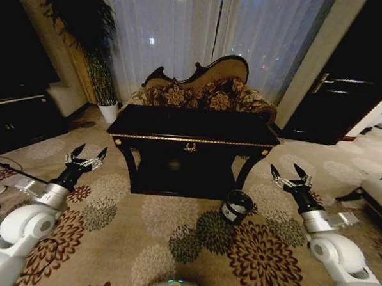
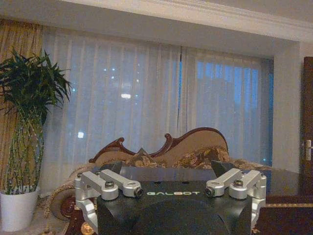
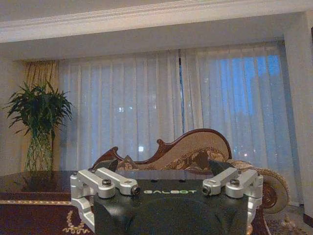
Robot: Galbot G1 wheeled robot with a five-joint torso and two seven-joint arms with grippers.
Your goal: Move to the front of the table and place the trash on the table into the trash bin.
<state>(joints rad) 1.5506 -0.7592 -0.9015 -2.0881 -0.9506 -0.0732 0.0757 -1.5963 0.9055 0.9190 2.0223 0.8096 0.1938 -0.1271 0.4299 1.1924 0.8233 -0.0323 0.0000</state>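
standing between open claws, table ahead, bin right.

Right tool spread wide, facing sofa, curtains; table edge beside.

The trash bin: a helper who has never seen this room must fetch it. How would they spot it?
Find the black table before the sofa. The trash bin sits on the carpet by its front right leg: a small dark bucket with a white label, unlike the white plant pot.
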